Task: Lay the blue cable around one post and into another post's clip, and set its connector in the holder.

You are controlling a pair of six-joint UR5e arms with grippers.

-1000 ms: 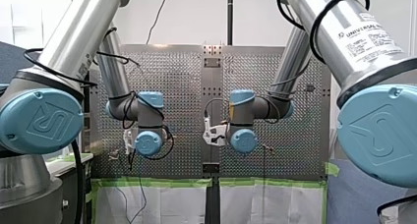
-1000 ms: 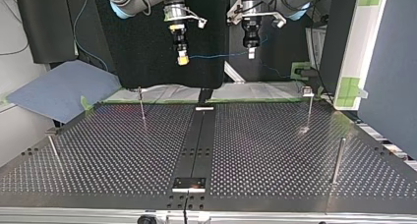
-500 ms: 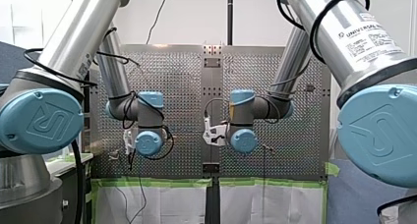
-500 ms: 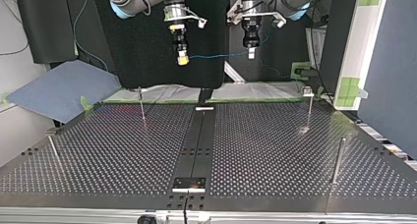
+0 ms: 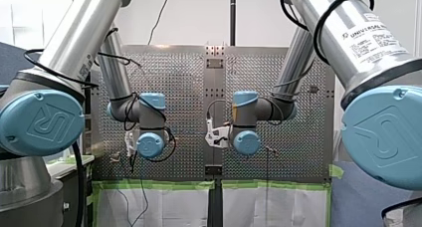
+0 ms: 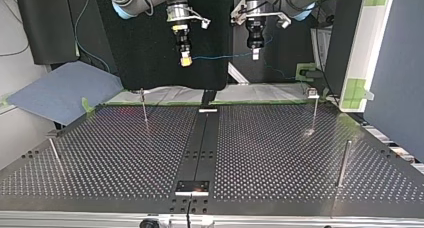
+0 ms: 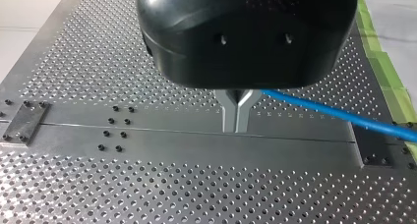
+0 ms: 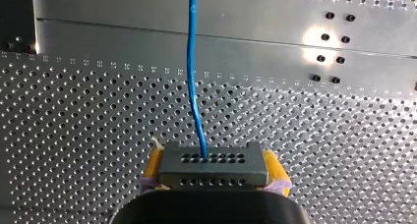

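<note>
In the upper middle of the top view, both arms hung high over the perforated table (image 6: 275,153) with the blue cable (image 6: 220,56) stretched nearly level between them, well clear of everything below. My right gripper (image 6: 185,61), left of centre there, was clamped on the connector (image 8: 212,166). Its wrist view showed the dark block squeezed between the yellow pads (image 8: 153,162), with the cable leaving the block's face straight ahead. My left gripper (image 7: 237,117), right of centre in the top view, had its metal fingers (image 7: 231,113) pressed together, and the cable ran out sideways from them, so it apparently pinched the line a short way along. Holding at two places probably kept the span taut and steerable, so it could be lowered onto a post rather than sagging. The four posts (image 6: 144,105) (image 6: 314,110) (image 6: 344,163) (image 6: 54,153) stood bare, so none of the routing had begun.
</note>
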